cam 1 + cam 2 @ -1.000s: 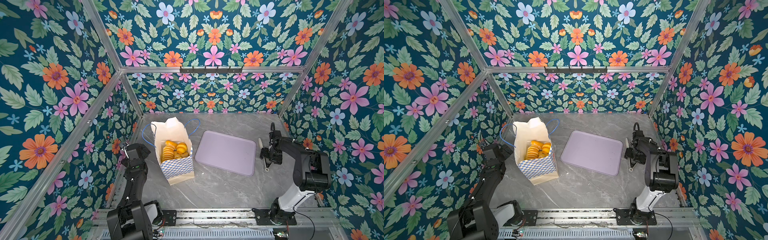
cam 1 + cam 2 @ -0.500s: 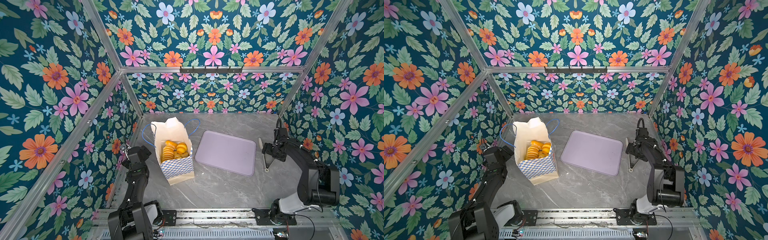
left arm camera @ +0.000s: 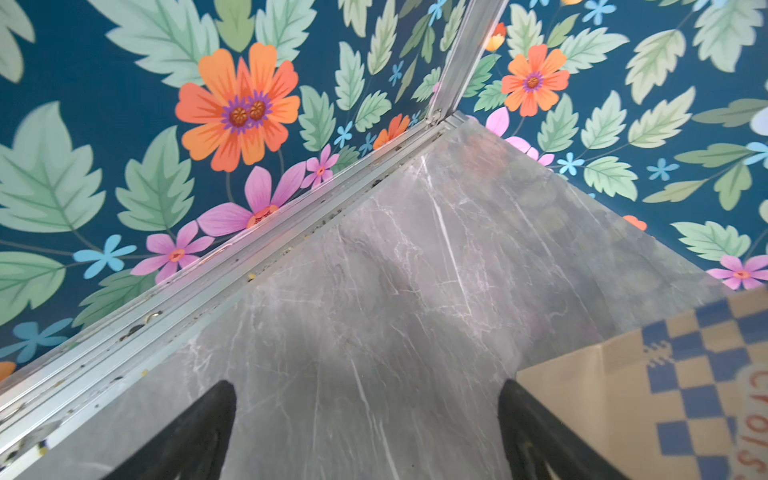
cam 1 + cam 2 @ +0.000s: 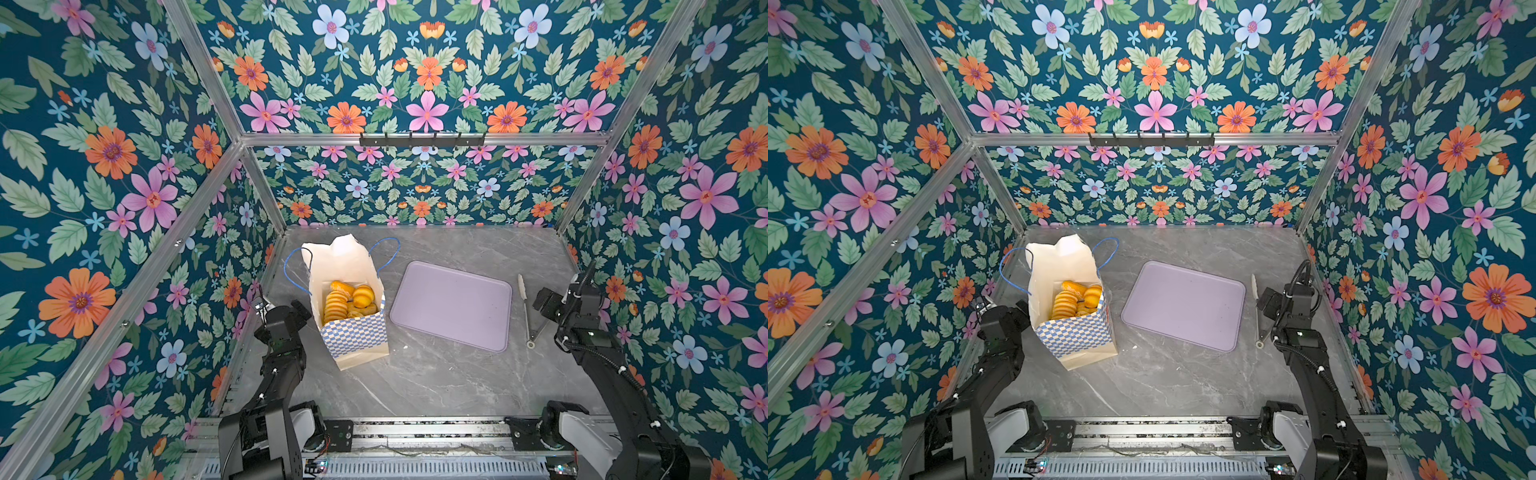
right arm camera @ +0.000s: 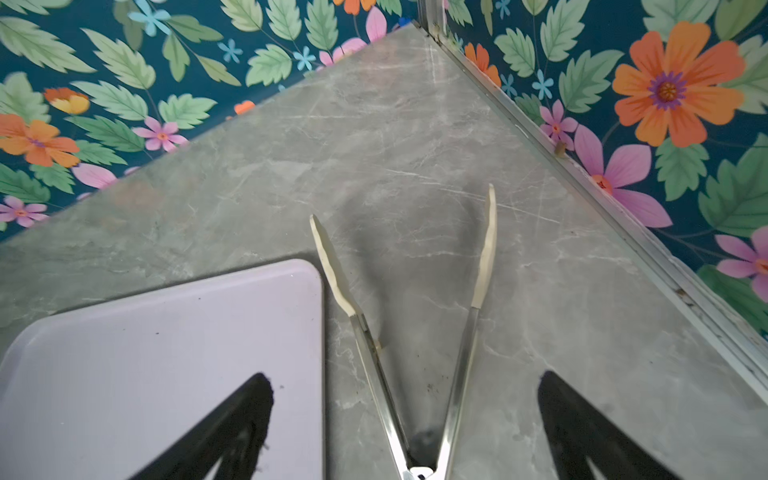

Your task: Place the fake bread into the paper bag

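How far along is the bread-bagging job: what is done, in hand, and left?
Done: the fake bread lies inside the standing paper bag; none shows on the lilac tray. In hand: nothing; the left gripper and right gripper are open, the tongs lying on the table. Left: seemingly nothing.

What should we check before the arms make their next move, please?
1. Fake bread inside the paper bag: ok, golden pieces show in its open mouth.
2. Paper bag standing, mouth open: ok.
3. Lilac tray bare of bread: ok.
4. Left gripper open and empty, beside the bag: ok.
5. Right gripper open, tongs lying on the table between its fingers, ungripped: ok.
6. Bread hidden behind the bag: cannot tell.
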Motion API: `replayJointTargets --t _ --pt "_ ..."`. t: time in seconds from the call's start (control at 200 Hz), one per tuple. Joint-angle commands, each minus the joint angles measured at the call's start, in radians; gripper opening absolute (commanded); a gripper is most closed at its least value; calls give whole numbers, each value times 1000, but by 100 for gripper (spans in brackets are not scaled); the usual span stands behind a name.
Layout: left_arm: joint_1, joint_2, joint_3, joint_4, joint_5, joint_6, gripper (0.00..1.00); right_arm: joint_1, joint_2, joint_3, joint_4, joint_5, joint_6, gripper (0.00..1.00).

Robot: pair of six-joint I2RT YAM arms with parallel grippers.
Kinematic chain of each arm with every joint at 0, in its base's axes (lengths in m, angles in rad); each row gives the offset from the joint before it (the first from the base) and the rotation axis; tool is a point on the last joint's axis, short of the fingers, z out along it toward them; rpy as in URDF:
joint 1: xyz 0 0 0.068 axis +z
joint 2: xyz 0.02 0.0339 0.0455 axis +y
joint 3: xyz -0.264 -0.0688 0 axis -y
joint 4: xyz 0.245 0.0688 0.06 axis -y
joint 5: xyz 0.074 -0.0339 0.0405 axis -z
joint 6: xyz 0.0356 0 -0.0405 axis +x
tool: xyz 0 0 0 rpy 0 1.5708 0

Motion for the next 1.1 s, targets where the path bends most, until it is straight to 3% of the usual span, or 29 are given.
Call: replayJointTargets --t 0.0,0.205,0.575,0.685,0.78,0.855,0.915,1.095 --pt "-40 29 -11 143 -61 48 100 0 6 -37 194 3 -22 99" --pt "-155 184 -27 346 -139 115 100 23 80 -151 424 62 -136 99" --pt "-166 338 -28 596 -143 195 100 62 364 -257 841 80 -157 99" --pt "-167 400 -80 789 -165 210 100 103 446 -272 959 71 -205 99" --pt "-183 392 -65 739 -186 214 100 132 523 -276 1063 52 -259 99" --pt "-191 410 -90 818 -180 233 100 137 497 -254 967 47 -251 99" --pt "-196 413 -99 842 -174 240 100 135 519 -263 1030 48 -258 99" --pt "-197 427 -99 860 -117 262 100 134 504 -254 982 41 -253 99"
